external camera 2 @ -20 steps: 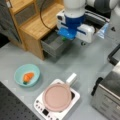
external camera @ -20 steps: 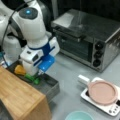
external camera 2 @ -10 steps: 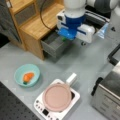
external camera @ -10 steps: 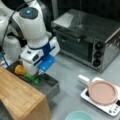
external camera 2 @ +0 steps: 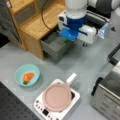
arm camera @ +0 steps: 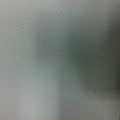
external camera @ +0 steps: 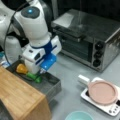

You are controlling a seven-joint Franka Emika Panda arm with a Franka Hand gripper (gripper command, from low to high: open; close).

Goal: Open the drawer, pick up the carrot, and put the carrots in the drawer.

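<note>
- Far left in a front view: teal bowl (external camera 2: 17, 72) on the grey table top (external camera 2: 82, 62), holding the carrot (external camera 2: 28, 77). The carrot lies inside the rim, well apart from the arm. Not yet picked up.
- Right of the bowl: wooden cabinet (external camera 2: 37, 25), with the drawer (external camera 2: 53, 45) pulled out of its lower part. The opening step is still under way.
- In a front view, a yellow-orange toy piece (external camera: 21, 68) and a green toy vegetable (external camera: 35, 77) lie inside the drawer (external camera: 51, 83), toward its left end. Neither is the carrot.
- Over the drawer: gripper (external camera: 42, 70), low and just beside the green vegetable. Contact cannot be judged, because the arm's body covers the fingertips.
- Tool state: cannot tell whether it is released or clenched. No orange item shows at the gripper.
- The wrist view is a flat grey blur and adds nothing.
- Further right: pink pan (external camera 2: 57, 97) on a white hob (external camera 2: 41, 107), then a silver toaster oven (external camera: 87, 37). Neither is involved.

Judgement: drawer still being opened, carrot pick not begun; work is still in step one. Picking it up calls for clearing the drawer walls, crossing to the bowl, and coming down inside the rim, with the fingers across the carrot's narrow width.
</note>
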